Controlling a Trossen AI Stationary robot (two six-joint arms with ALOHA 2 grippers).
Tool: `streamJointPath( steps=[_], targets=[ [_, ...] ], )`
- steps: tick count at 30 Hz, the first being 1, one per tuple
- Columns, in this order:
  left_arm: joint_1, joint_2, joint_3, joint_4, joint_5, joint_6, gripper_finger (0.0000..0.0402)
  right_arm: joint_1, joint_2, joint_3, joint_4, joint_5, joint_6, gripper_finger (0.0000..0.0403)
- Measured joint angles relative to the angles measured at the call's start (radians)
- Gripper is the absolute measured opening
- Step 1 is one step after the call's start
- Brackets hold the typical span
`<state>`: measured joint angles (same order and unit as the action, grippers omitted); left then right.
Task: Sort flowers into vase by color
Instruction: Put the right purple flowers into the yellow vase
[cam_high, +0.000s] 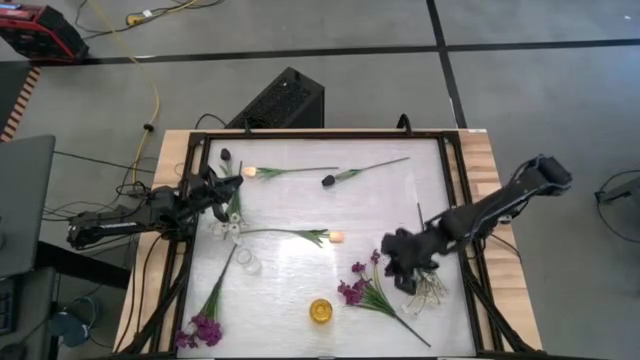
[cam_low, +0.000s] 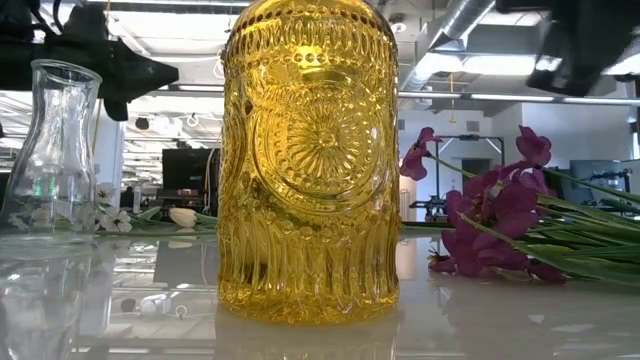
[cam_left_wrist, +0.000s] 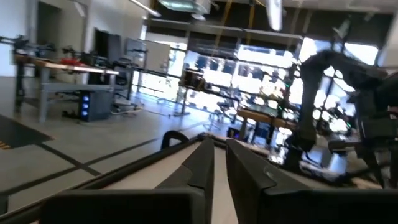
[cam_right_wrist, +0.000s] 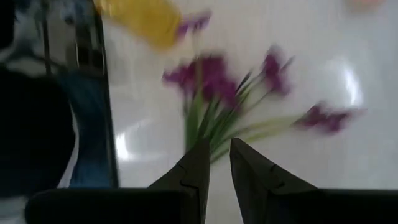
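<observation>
On the worktop (cam_high: 300, 290), a patterned jar (cam_high: 320, 311) sits bottom centre. A flower bunch (cam_high: 372, 292) lies just right of it, another bunch (cam_high: 205, 325) at lower left, and 2 stems (cam_high: 330, 172) across the top.

We take the yellow vase (cam_high: 321, 311) as landmark. Just right of it, a purple flower bunch (cam_high: 368, 290) blocks the way, with the right gripper (cam_high: 398, 262) above those stems. Left of the vase lies bare white table (cam_high: 280, 290) up to the clear glass vase (cam_high: 248, 262).
</observation>
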<state>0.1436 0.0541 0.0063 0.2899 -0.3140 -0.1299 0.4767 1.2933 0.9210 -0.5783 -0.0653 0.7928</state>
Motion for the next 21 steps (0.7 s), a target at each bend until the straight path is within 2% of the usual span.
streamJointPath(
  steps=[4,7,11,16,21],
  targets=[
    [0.000,0.000,0.000,-0.036,0.062,0.022,0.0060,0.038,0.149,0.101,-0.101,-0.099,0.087,0.0094],
    [0.000,0.000,0.000,-0.048,0.073,0.054,0.0078,0.054,0.240,0.181,-0.155,-0.150,0.104,0.0108],
    [0.000,0.000,0.000,-0.050,0.074,0.059,0.0099,0.088,0.341,0.264,-0.146,-0.139,0.097,0.0144],
    [0.000,0.000,0.000,-0.069,0.075,0.066,0.0114,0.101,0.454,0.339,-0.237,-0.152,0.243,0.0192],
    [0.000,0.000,0.000,-0.054,0.075,0.069,0.0115,0.122,0.542,0.345,-0.227,-0.170,0.402,0.0207]
  ],
)
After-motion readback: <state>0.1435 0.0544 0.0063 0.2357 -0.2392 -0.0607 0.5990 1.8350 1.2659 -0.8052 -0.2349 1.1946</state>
